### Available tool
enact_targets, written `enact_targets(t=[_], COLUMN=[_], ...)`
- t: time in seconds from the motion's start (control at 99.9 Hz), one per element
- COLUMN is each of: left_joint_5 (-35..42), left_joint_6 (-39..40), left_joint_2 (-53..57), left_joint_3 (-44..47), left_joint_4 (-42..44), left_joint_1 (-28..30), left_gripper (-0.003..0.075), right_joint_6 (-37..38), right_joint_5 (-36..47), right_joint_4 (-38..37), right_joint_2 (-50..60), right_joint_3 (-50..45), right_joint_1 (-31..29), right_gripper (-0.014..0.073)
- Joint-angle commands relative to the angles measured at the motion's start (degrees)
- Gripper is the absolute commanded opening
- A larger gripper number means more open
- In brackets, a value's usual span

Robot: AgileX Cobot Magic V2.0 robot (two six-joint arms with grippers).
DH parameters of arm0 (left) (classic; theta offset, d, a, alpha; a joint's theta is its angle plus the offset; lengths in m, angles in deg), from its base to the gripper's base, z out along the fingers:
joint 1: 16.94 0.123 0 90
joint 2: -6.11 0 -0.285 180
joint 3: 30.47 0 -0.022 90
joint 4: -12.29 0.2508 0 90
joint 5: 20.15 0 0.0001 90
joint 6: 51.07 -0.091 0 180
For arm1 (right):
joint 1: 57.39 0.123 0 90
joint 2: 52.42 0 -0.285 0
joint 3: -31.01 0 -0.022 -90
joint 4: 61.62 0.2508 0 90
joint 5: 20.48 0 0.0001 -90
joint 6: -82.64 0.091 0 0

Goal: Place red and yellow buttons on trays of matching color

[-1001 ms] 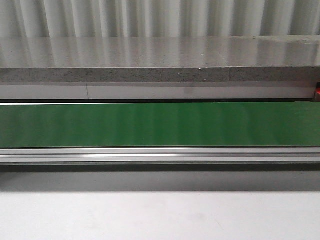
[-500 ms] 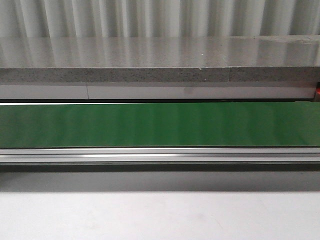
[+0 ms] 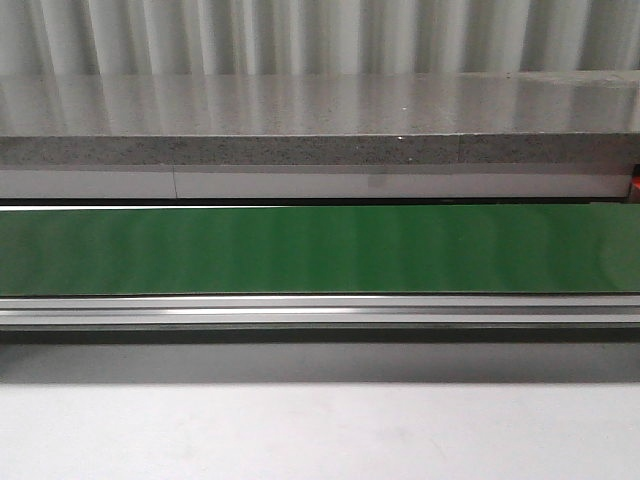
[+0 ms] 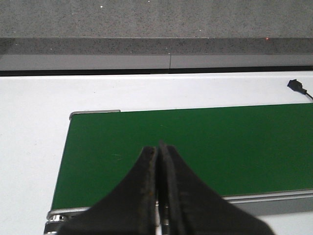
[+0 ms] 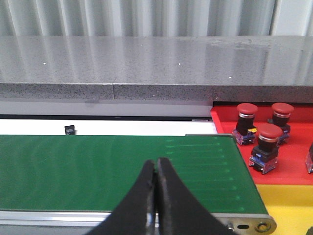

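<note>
In the right wrist view a red tray (image 5: 293,169) lies past the belt's end, and four red buttons (image 5: 266,147) stand on it. A yellow tray (image 5: 288,203) adjoins it on the nearer side; no yellow button shows. My right gripper (image 5: 156,164) is shut and empty, above the near edge of the green conveyor belt (image 5: 98,166). In the left wrist view my left gripper (image 4: 159,149) is also shut with nothing in it, over the other end of the belt (image 4: 205,142). The front view holds only bare belt (image 3: 320,250), with no gripper in it.
A grey stone ledge (image 3: 320,120) runs behind the belt, and an aluminium rail (image 3: 320,310) fronts it. A small black part (image 5: 70,130) sits on the white table behind the belt. A black cable plug (image 4: 296,86) lies on the white surface in the left wrist view.
</note>
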Motion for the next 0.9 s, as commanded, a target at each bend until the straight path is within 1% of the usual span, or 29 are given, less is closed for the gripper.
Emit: enact_targets(t=[0.0,0.12,0.891], left_joint_5=[4.26,4.26,4.26], left_joint_6=[0.21,0.21,0.21], left_joint_2=[0.06,-0.05,-0.15], left_joint_3=[-1.63,-1.63,-1.63], left_joint_4=[-0.85,-0.85,-0.85], left_joint_1=[-0.56,-0.56,-0.56], left_gripper=[-0.0020,-0.0020,-0.0020], right_joint_6=[0.10,0.50,0.49], right_joint_5=[5.50,8.02,7.97], right_joint_4=[-0.73,-0.68,-0.68], right_joint_2=[2.36,2.16,2.16], right_joint_3=[-0.50,-2.37,-2.37], right_joint_1=[-0.02,-0.02,-0.02], right_gripper=[-0.0066,-0.0066,-0.0066])
